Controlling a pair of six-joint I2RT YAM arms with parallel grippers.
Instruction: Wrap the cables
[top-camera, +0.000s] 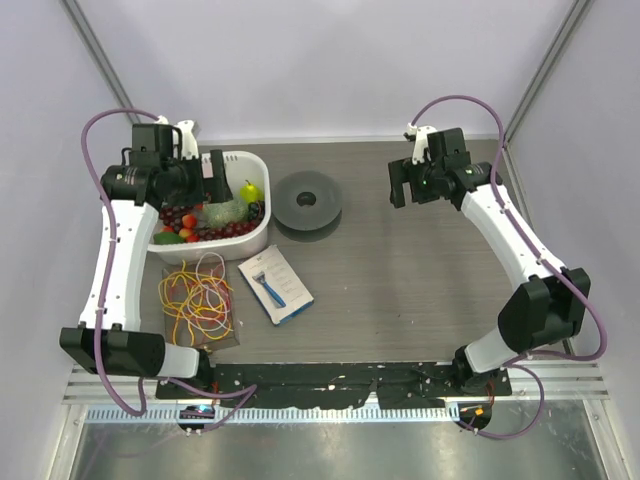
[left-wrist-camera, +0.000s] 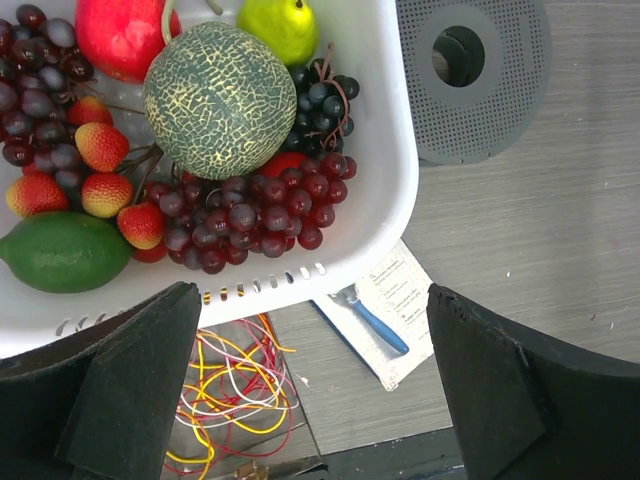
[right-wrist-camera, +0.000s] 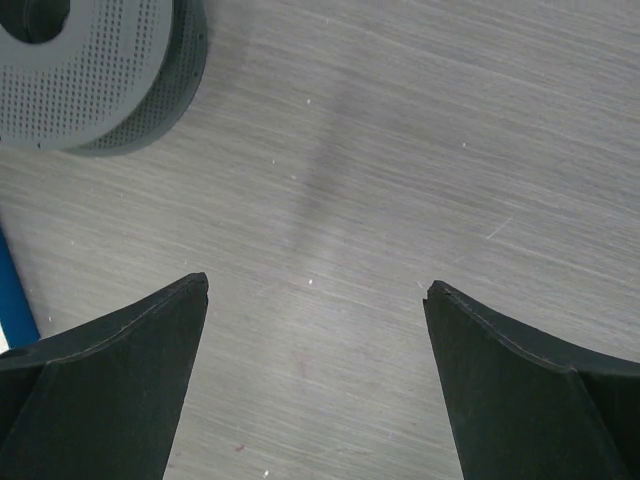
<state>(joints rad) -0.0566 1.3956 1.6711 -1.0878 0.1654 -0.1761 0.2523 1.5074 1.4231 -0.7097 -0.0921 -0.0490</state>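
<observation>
The cables are a loose tangle of thin yellow, red and white wires on a clear sheet at the table's front left; in the left wrist view the cables show below the basket. A dark grey perforated spool lies flat at mid-table, apart from the wires, and appears as the spool and the spool in the wrist views. My left gripper hovers open over the basket; the left gripper holds nothing. Right of the spool, my right gripper hangs open over bare table, and the right gripper is empty.
A white basket of fruit stands at the back left, its rim under my left gripper. A blue-handled fork on a white pad lies between the basket and the table's front edge; the fork sits right of the wires.
</observation>
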